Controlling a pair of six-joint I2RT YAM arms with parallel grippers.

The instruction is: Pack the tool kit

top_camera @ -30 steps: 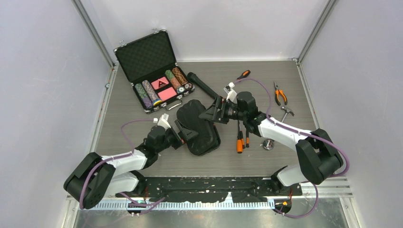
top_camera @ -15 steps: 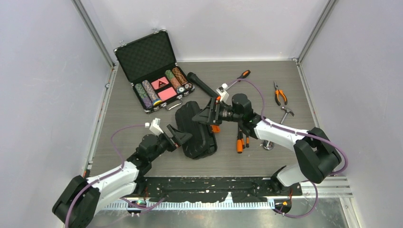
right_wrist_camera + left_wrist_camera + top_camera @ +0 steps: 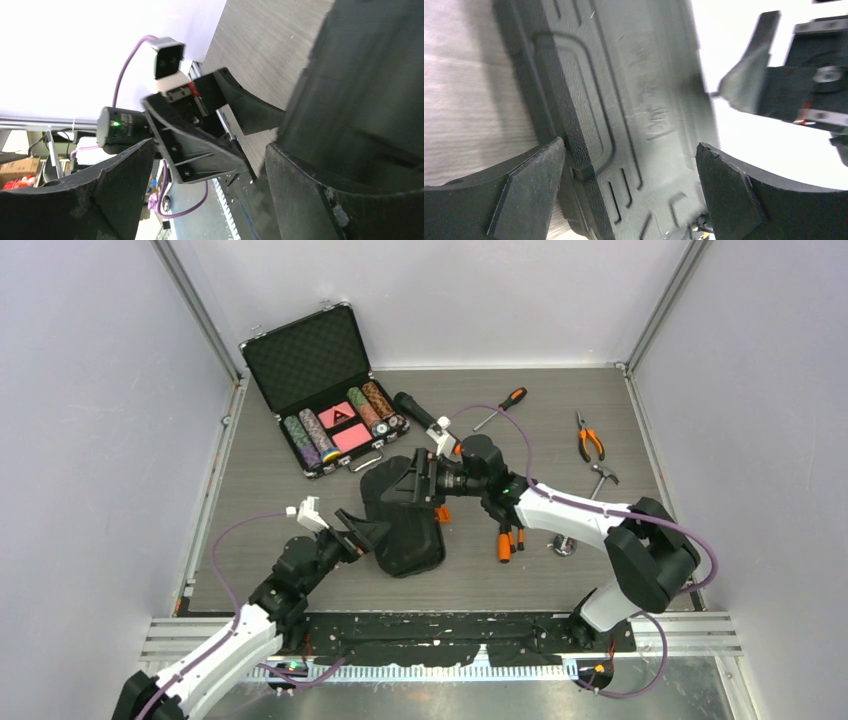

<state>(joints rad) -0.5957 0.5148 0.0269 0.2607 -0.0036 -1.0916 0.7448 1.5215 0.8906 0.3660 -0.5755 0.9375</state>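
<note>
The black ribbed tool kit case [image 3: 405,525] lies at mid-table with its orange latch [image 3: 441,512] on the right side. My right gripper [image 3: 413,480] is open at the case's far edge, one finger against the case [image 3: 360,100], nothing between its fingers [image 3: 207,165]. My left gripper [image 3: 365,532] is open at the case's near left side. The ribbed shell [image 3: 624,110] fills the gap between the left gripper's fingers [image 3: 629,165]. Loose orange-and-black tools: two screwdrivers [image 3: 506,538], another screwdriver [image 3: 500,404], pliers [image 3: 588,438], hammer [image 3: 602,478].
An open metal-edged poker chip case [image 3: 310,365] stands at the back left. A black flashlight [image 3: 420,414] lies behind the tool kit case. A small round metal thing [image 3: 565,544] sits right of the screwdrivers. Walls close the table on three sides.
My right gripper has moved left and the tool kit case has shifted left and nearer with it. My left arm has drawn back toward its base, its gripper staying open at the case.
</note>
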